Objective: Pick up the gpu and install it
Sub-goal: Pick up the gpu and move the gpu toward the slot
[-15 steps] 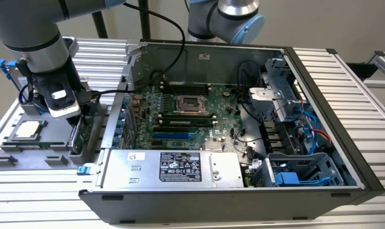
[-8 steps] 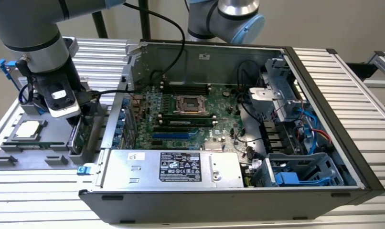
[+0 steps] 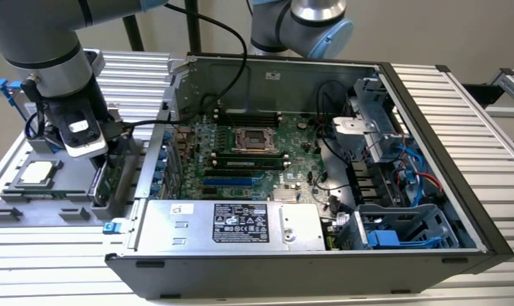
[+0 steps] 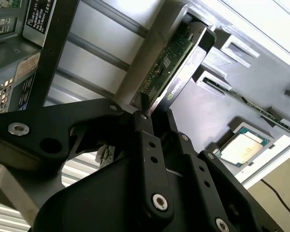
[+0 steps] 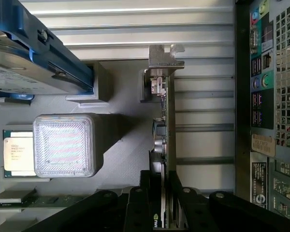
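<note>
Gripper point(image 3: 101, 162) at mid-left of ext. view, fingers point(image 5: 141, 208) clamped on gpu point(image 3: 104, 186) top edge, gpu upright in grey tray point(image 3: 19, 215) slot, just left of open pc case point(image 3: 240, 280), cpu point(image 3: 37, 171) on tray nearby.

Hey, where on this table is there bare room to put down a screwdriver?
The slatted table is bare on the camera's side of the gray tray, and along the exterior view's right of the computer case. The tray is crowded: processor chip, graphics card standing on edge, and the claw at it.
</note>
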Controlling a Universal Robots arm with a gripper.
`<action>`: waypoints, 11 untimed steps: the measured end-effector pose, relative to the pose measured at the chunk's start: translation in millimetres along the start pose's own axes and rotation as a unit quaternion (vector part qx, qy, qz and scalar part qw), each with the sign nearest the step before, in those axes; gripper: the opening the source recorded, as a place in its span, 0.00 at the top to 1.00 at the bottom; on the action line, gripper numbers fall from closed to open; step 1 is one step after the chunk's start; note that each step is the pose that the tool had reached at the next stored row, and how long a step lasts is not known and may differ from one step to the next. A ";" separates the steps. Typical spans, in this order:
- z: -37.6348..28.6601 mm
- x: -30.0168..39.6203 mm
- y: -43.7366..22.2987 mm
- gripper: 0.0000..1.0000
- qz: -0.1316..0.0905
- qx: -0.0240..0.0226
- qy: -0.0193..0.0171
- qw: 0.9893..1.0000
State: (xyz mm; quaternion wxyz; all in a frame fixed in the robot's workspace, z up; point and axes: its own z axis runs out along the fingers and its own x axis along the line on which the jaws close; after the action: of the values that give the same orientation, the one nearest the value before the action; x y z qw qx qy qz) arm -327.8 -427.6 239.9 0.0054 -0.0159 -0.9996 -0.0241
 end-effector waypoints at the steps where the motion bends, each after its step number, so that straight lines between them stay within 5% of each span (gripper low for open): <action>1: 0.0 0.0 0.0 1.00 0.000 0.000 0.000 1.000; 11: -4.6 0.1 0.2 1.00 0.000 0.000 0.000 1.000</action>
State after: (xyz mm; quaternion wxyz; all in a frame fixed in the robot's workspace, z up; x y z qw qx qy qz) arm -327.8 -427.6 244.5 0.0054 -0.0159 -0.9996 -0.0241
